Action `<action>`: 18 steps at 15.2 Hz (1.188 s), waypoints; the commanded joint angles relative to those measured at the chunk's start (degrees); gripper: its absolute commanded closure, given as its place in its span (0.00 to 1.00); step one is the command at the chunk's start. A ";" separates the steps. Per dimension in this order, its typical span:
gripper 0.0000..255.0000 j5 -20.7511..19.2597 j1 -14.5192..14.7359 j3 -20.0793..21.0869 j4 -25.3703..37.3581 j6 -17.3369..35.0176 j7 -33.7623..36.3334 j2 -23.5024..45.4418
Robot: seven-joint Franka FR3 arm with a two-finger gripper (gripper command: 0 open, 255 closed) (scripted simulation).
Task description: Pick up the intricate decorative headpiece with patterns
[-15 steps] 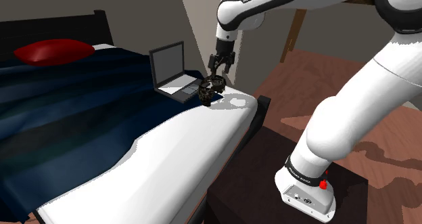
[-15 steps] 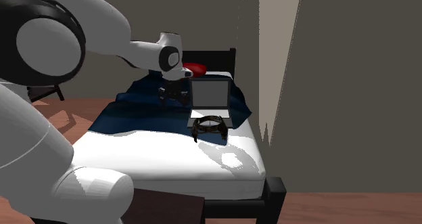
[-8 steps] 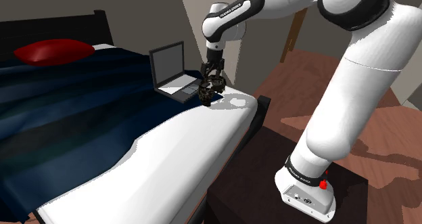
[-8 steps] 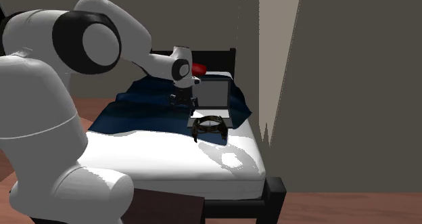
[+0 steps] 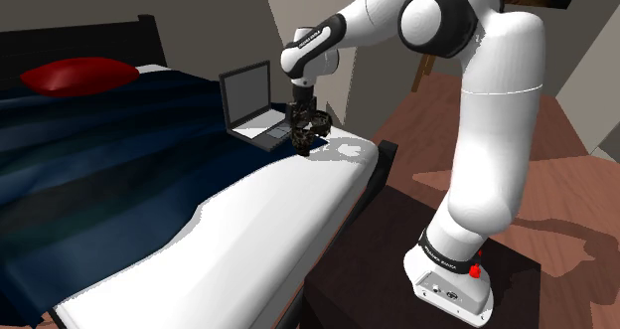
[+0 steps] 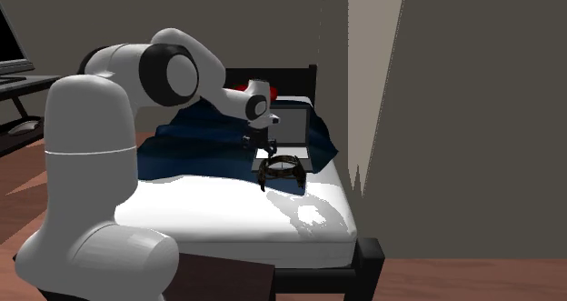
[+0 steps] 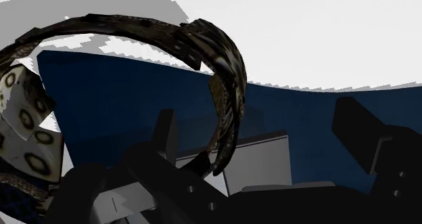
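The dark patterned headpiece [image 6: 280, 170] lies on the edge of the dark blue blanket on the bed, near the bed's edge by the wall and just beside the front of the open laptop [image 6: 286, 126]. The gripper [image 7: 255, 111] is low over it, fingers wide apart, with one curved band of the headpiece between them

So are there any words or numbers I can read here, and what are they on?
Nothing is clear enough to quote.
The dark strip near the wrist of the arm: white letters, too small to read.
The dark band at the arm's foot: white letters, too small to read.
The laptop and the headpiece: no words, just patterns on the headpiece.
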 commanded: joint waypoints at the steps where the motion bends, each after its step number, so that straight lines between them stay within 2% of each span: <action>1: 0.00 0.63 -0.43 0.26 1.84 0.89 -0.80 2.92; 9: 0.00 1.63 -0.75 0.76 0.69 4.87 -1.57 5.84; 10: 1.00 1.62 -0.75 0.75 0.55 4.92 -1.58 5.75; 18: 1.00 1.62 -0.77 0.74 0.57 4.91 -1.60 5.76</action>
